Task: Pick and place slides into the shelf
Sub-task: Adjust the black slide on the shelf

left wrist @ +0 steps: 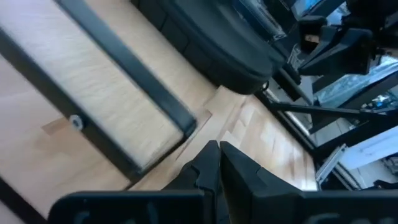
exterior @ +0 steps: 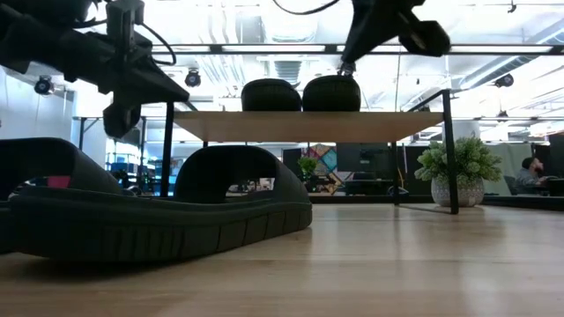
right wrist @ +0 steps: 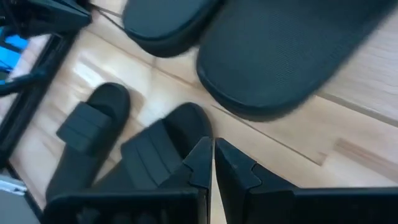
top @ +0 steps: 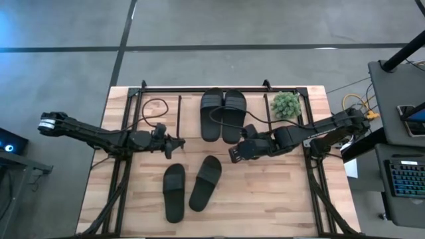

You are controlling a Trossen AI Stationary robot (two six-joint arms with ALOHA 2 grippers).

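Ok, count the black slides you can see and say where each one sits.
4. Two lie side by side on the shelf top: the left slide and the right slide. Two lie on the table in front: one left, one angled beside it. None seems hidden.

Two black slides (exterior: pixel 300 94) are sitting side by side on the shelf (exterior: pixel 308 125), another slide (exterior: pixel 159 211) is lying close on the tabletop (exterior: pixel 397 264), and a potted plant (exterior: pixel 458 172) is standing near the shelf's leg.

From my low view, the nearest black slip-on slide (exterior: pixel 150 216) is cut off at the left edge. Two black slides atop the light wooden shelf (exterior: pixel 308 126) blur in my right wrist view, their toes cropped.
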